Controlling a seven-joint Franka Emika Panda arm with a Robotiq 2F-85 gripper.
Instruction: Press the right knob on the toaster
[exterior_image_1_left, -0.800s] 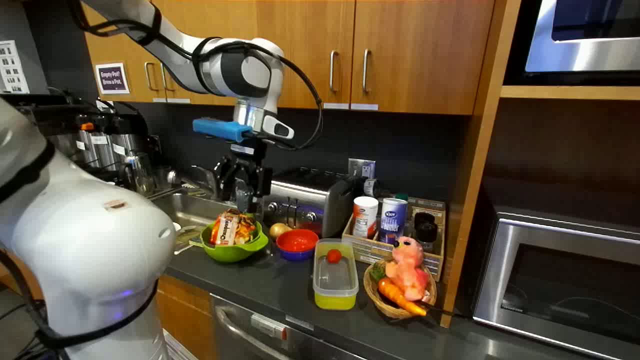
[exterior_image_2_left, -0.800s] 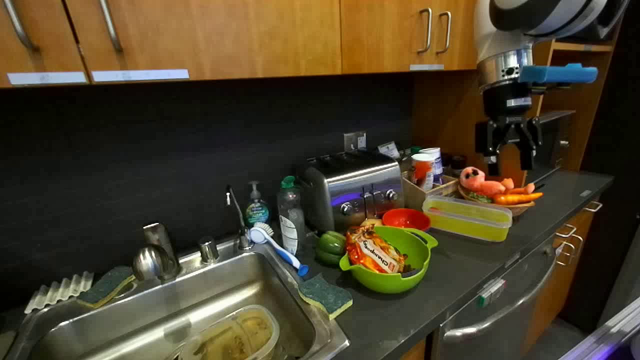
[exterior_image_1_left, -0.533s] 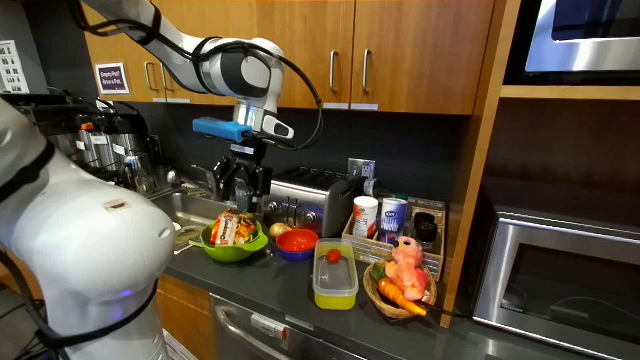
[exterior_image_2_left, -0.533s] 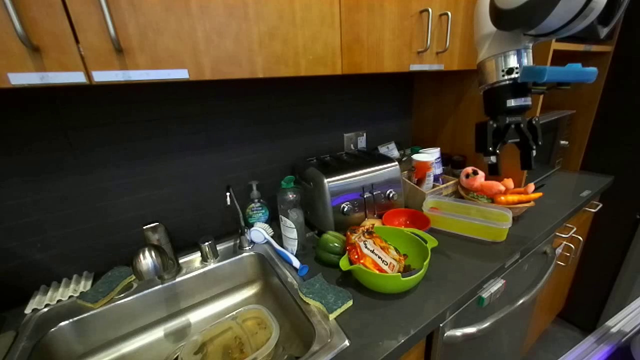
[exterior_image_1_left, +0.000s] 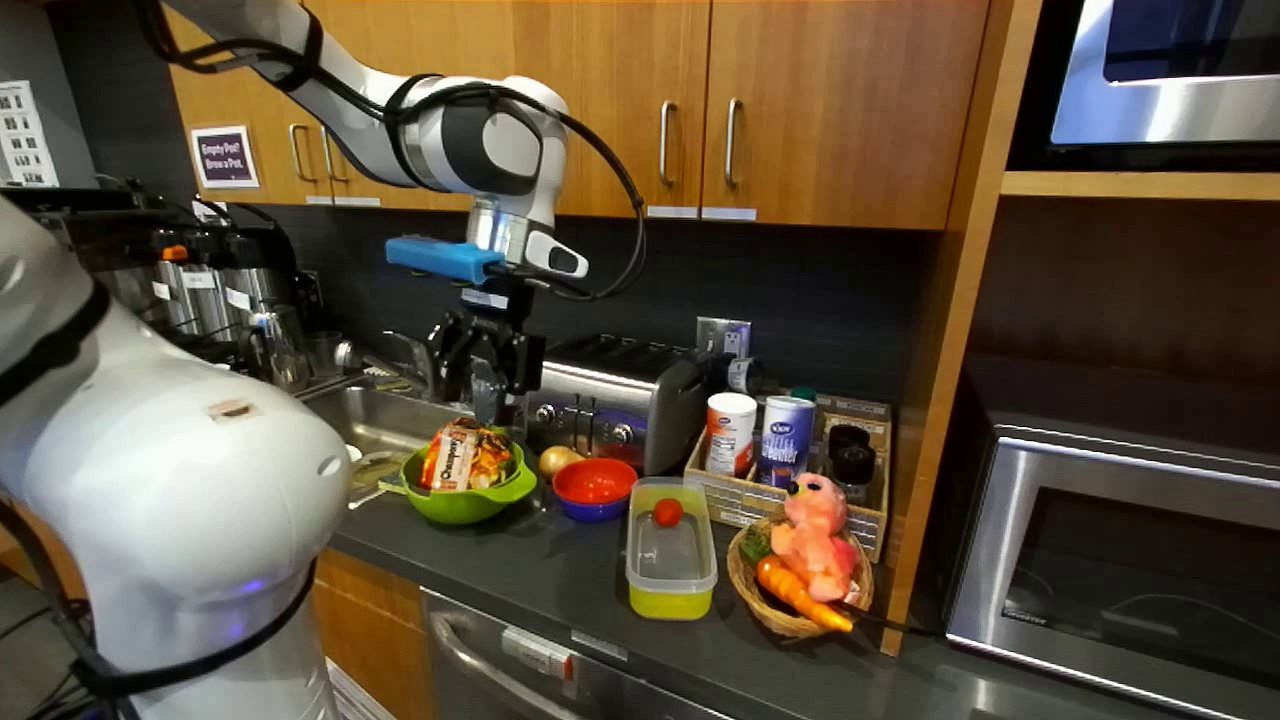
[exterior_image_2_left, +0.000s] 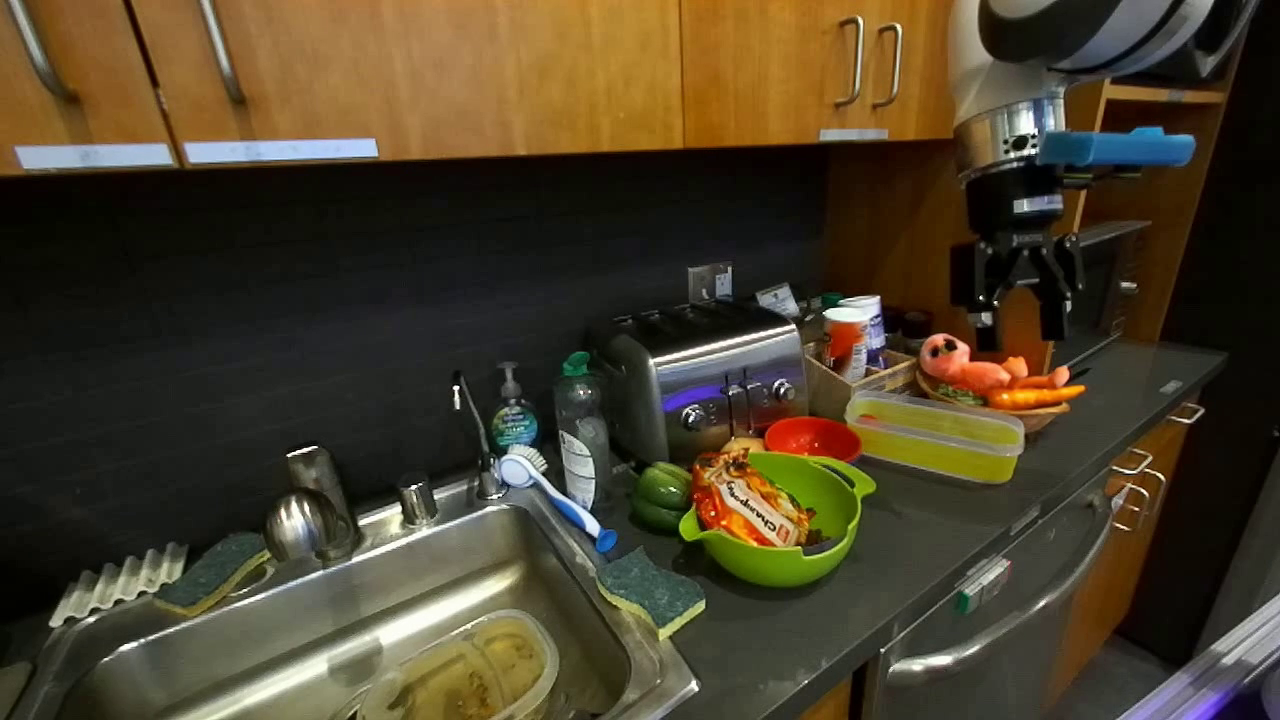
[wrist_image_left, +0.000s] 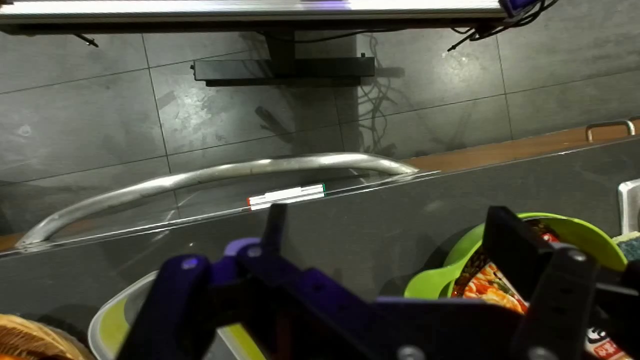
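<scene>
- Hovering over desk (exterior_image_2_left: 920, 545) with fingers (exterior_image_2_left: 1055, 312) spread apart.
- Seeing toaster (exterior_image_2_left: 700, 378) at desk's back, between green-capped bottle (exterior_image_2_left: 582, 440) and crate (exterior_image_2_left: 826, 394).
- Noting onion (exterior_image_1_left: 559, 460) and red bowl (exterior_image_1_left: 595, 484) close in front, green bowl (exterior_image_2_left: 772, 568) nearer desk's edge.

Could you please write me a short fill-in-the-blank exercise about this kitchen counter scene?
1. The packet lies in a bowl coloured ____.
2. The toaster shows ____ round knobs on its front.
3. A pink toy shares a basket with a long orange ____.
4. The hand is not shut but ____.

Missing words: green; two; carrot; open.
</scene>
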